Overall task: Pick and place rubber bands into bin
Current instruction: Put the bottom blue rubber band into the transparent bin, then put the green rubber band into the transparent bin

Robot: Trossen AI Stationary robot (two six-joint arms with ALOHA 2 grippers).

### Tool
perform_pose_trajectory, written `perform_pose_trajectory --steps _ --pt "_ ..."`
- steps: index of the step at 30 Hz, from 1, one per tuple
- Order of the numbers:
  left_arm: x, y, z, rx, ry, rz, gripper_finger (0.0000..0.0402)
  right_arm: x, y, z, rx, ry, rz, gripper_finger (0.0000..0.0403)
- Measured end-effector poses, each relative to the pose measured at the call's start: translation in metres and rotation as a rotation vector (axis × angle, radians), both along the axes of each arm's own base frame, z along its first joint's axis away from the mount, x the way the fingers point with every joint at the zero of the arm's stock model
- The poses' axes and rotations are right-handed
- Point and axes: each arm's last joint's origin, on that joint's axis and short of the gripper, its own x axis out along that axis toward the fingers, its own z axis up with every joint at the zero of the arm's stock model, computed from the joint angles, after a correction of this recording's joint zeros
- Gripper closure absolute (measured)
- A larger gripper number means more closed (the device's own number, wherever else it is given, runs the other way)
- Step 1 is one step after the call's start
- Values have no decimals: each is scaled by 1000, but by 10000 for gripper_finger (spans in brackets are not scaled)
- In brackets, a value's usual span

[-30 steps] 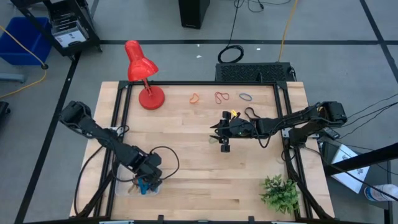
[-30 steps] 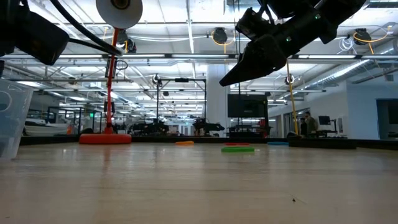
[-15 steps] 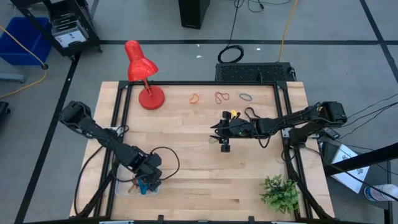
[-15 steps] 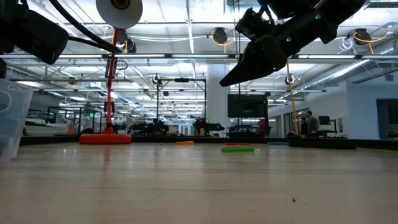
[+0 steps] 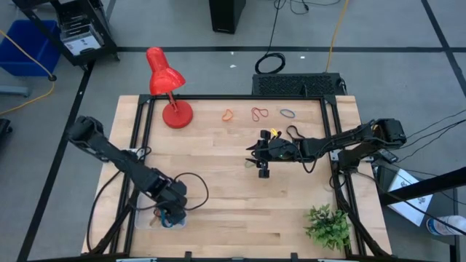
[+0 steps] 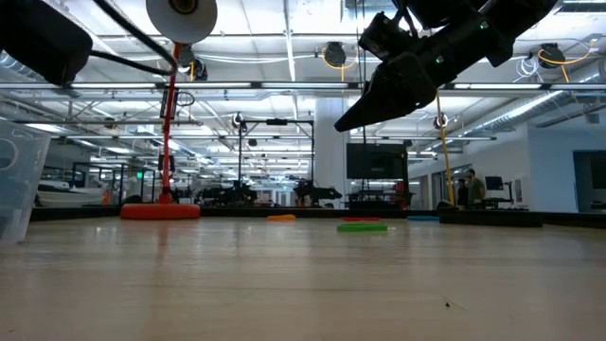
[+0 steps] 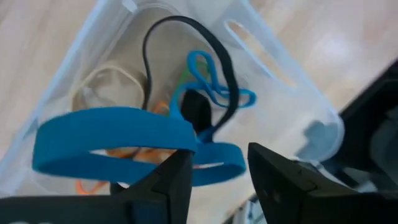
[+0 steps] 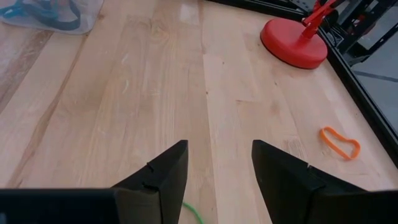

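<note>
— Where was the left gripper (image 7: 217,177), and what had it got?

— I had it over the bin (image 7: 298,99) at the near-left corner. Its fingers stood apart, and a wide blue band (image 7: 112,134) hung across one of them over the rubber bands (image 7: 186,93) already inside.

— And the right gripper (image 8: 214,171)?

— Parked mid-table, fingers apart, nothing between them.

— How would the bands on the table handle?

— Light, floppy, lying flat, I judged. An orange band (image 5: 228,115), a red band (image 5: 259,113) and a blue loop (image 5: 288,113) lay along the far edge; I'd pinch one strand.

— The surface?

— A pale wooden table (image 5: 240,211), a red lamp (image 5: 166,87) far left, a plant (image 5: 328,225) near right
</note>
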Motion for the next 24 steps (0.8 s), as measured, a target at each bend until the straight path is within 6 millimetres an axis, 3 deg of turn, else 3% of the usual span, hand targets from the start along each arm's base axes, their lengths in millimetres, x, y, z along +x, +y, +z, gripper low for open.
perform_pose_trajectory --steps 13,18,24 --pt "-17 15 37 15 -199 44 238 0 0 0 15 -2 -9 231" --pt "-15 23 48 209 -462 -54 238 0 0 0 22 -4 -12 228" --pt "-6 34 63 593 -753 -106 238 0 0 0 22 -4 -12 230"
